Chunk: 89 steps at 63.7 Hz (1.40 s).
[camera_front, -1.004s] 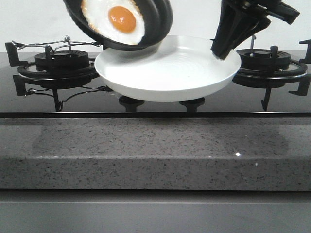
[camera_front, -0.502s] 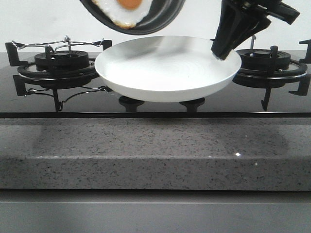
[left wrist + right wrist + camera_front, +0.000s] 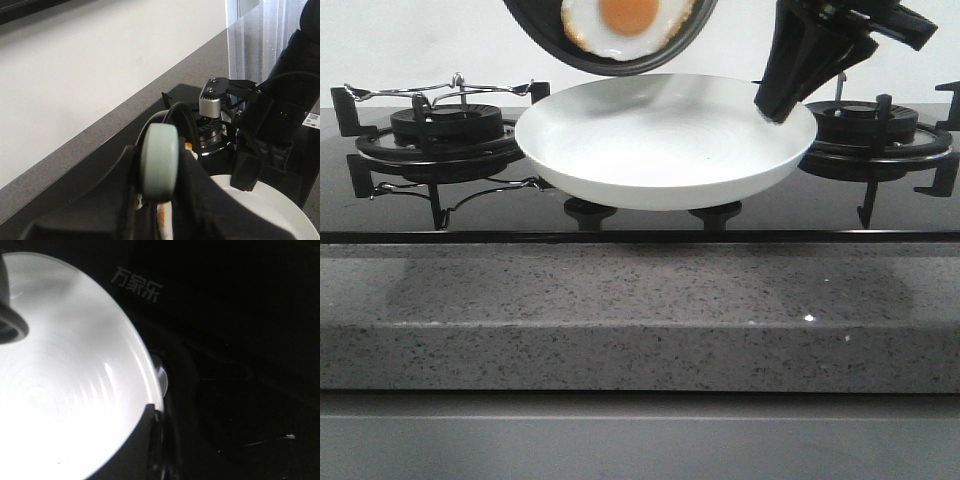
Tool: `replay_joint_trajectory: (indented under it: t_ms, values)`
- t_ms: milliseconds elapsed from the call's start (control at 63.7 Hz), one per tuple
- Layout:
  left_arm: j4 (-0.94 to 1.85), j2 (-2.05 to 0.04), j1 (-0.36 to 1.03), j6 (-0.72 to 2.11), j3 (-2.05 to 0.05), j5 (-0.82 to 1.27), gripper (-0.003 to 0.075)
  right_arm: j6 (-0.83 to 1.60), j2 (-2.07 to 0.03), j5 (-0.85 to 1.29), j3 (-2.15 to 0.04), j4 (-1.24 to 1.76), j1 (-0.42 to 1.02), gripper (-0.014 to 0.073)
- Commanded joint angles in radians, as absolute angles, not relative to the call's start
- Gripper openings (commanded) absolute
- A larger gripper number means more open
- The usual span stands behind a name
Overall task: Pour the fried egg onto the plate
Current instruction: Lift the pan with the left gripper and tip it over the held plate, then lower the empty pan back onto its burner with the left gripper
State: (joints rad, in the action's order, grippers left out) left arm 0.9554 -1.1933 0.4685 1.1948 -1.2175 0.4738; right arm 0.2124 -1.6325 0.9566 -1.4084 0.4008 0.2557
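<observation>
Left to right: left burner (image 3: 445, 125) sits idle, nothing on it. Above the plate's left-back edge the pan (image 3: 610, 30) hangs tilted steeply toward the camera, its top cut off by the frame. The egg (image 3: 625, 25) is in the pan, yolk side out, lying low against the pan's face near the lower rim and not yet out. Left gripper (image 3: 160, 210) is clamped on what looks like the pan handle in the wrist view; a pale rounded handle end sits between the dark fingers, jaws closed around it. The plate (image 3: 665, 150) is held clear of the cooktop, between the two burners, and it is bare. Right gripper (image 3: 780, 100) pinches the plate's right rim; in the right wrist view one dark finger laps over the rim (image 3: 150, 415), so I read it as closed on the plate. Right burner (image 3: 880, 130) is behind that arm, also idle. Step in hand, as I judge it: mid-pour, pan tipped over the plate, egg sticking or only starting to slide. Next move calls for more tilt or a small shake, with the pan's lower rim kept over the plate's middle, not its back edge. Risk: the egg drops behind or on the rim. The right arm should keep the plate level and steady.
</observation>
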Motion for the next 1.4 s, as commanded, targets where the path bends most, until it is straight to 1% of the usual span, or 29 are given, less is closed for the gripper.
replay_joint_trajectory:
  t_ms: [0, 486, 690, 753, 863, 957, 1114, 1192, 1271, 1381]
  values:
    - [1.000, -1.167, 0.476, 1.186, -1.248, 0.391, -0.0019, 0.221, -1.582, 0.926, -1.431, 0.433, 0.256, -0.0057]
    - [0.951, -1.166, 0.495, 1.186, -1.248, 0.366, -0.0019, 0.221, -1.582, 0.926, -1.431, 0.433, 0.256, -0.0057]
    - [0.988, -1.166, 0.483, 1.185, -1.248, 0.363, -0.0019, 0.221, -1.582, 0.926, -1.431, 0.433, 0.256, -0.0057]
    - [1.047, -1.166, 0.462, 1.161, -1.248, 0.345, -0.0019, 0.221, -1.582, 0.926, -1.431, 0.433, 0.256, -0.0057]
    - [1.179, -1.169, 0.382, 1.082, -1.248, 0.306, -0.0019, 0.221, -1.582, 0.926, -1.431, 0.433, 0.256, -0.0057]
    - [1.316, -1.176, 0.274, 1.079, -1.247, 0.354, -0.0019, 0.221, -1.582, 0.926, -1.431, 0.433, 0.256, -0.0057]
    - [1.571, -1.234, 0.081, 1.078, -1.247, 0.593, -0.0018, 0.221, -1.582, 0.926, -1.431, 0.433, 0.256, -0.0057]
    - [1.679, -1.288, -0.018, 0.998, -1.247, 0.744, -0.0019, 0.221, -1.582, 0.926, -1.431, 0.433, 0.256, -0.0057]
    - [1.744, -1.352, -0.102, 0.906, -1.247, 0.832, -0.0019, 0.221, -1.582, 0.926, -1.431, 0.433, 0.256, -0.0057]
    - [1.784, -1.437, -0.191, 0.785, -1.247, 0.896, -0.0019, 0.221, -1.582, 0.926, -1.431, 0.433, 0.256, -0.0057]
